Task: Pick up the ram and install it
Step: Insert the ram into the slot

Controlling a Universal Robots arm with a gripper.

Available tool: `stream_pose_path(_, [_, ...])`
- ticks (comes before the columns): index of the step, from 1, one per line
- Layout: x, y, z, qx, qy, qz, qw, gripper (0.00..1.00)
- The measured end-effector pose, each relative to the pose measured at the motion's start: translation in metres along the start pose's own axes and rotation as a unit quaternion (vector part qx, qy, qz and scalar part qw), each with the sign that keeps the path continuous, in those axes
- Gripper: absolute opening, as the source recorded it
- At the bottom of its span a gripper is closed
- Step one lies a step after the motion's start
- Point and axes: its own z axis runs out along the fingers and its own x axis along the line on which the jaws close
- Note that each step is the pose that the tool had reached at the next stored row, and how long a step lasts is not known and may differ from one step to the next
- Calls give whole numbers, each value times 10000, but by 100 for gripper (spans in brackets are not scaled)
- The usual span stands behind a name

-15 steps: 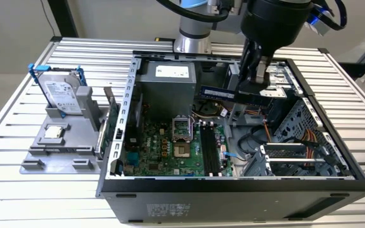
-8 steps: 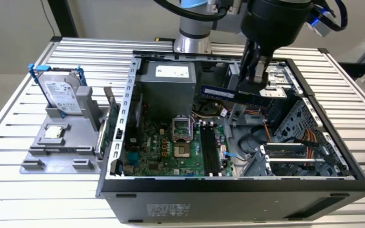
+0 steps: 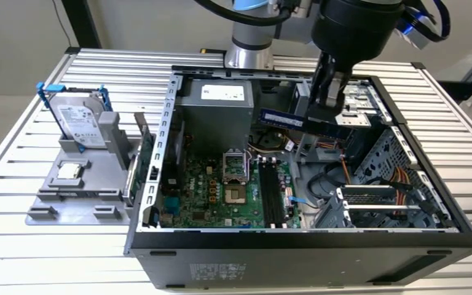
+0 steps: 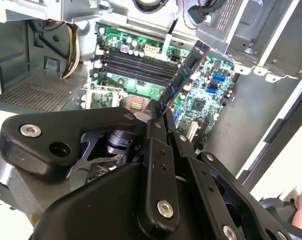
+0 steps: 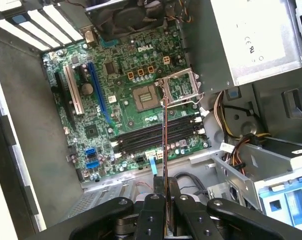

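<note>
The black pincer (image 5: 165,200) is clenched on the middle of the ram (image 5: 164,145), a long, thin, dark circuit-board stick. It hangs inside the open black computer case (image 3: 302,258), above the green motherboard's (image 5: 121,95) black memory slots (image 5: 136,139) and crosswise to them. I judge this the carrying step, since the stick is not yet seated. The grey power supply's white label (image 3: 222,92) cannot be read.

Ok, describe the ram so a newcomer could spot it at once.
Find the open computer case in the exterior view. Above it the pincer is shut on the ram, a long, thin dark stick held in the air, unlike the boxy silver hard drive standing outside the case.
</note>
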Motion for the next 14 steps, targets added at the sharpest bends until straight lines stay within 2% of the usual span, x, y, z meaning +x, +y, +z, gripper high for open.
stream_pose_path(7, [-2, -6, 0, -1, -3, 189, 9998, 0])
stream_pose_path(14, [-4, -12, -1, -1, -7, 408, 9992, 0])
